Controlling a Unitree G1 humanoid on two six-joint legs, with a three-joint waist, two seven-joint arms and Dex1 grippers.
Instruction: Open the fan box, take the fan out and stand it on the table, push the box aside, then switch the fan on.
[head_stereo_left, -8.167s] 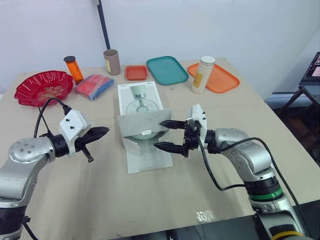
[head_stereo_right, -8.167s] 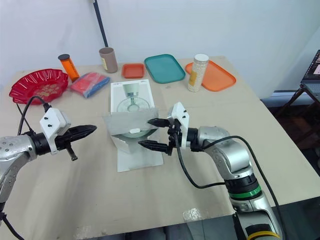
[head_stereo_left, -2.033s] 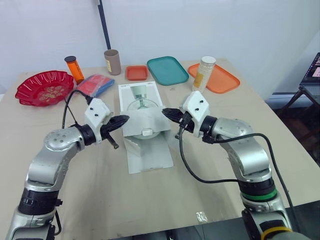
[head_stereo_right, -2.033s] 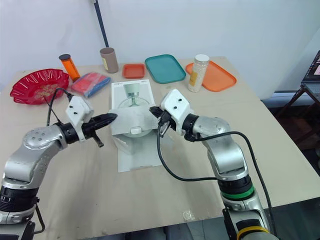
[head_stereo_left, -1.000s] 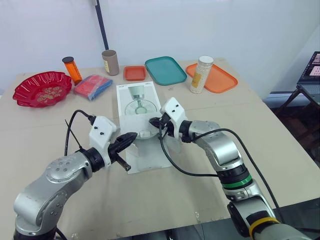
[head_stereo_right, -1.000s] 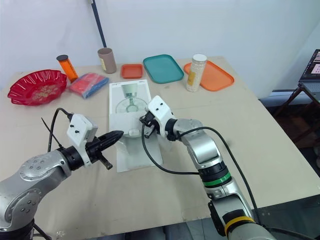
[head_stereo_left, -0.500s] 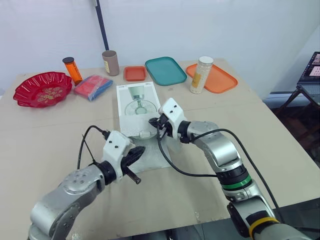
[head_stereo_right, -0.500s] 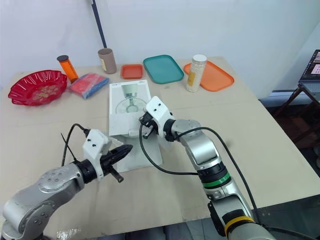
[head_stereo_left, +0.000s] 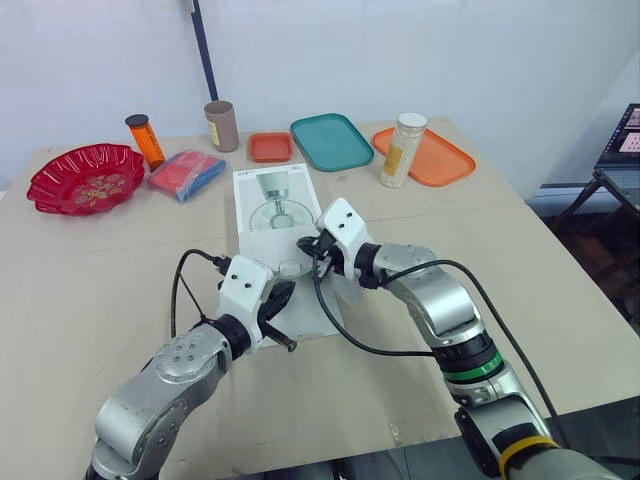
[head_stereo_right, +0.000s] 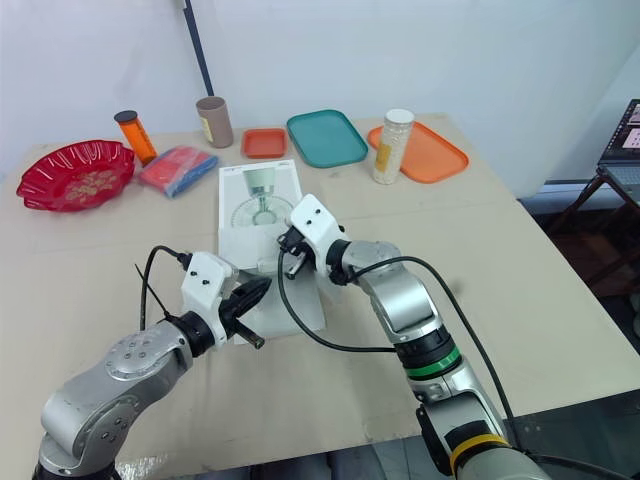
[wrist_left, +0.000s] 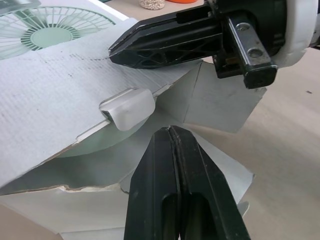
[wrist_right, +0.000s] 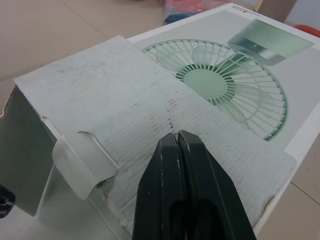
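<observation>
Bright, even indoor light.
Soft shadow pools under the fan box (head_stereo_left: 270, 195) flap; the red bowl (head_stereo_left: 85, 178) glints faintly.

Matt printed cardboard fan box (head_stereo_left: 272, 192), rough corrugated flap (wrist_right: 115, 100)

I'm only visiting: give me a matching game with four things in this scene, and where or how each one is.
1 fan box
2 bowl
3 jar
4 left gripper

A red, far left of the table
B shut, at the box's open end
C white cap, next to the orange tray
D lying flat, end flaps open

Pairs: 1-D, 2-A, 3-C, 4-B
</observation>
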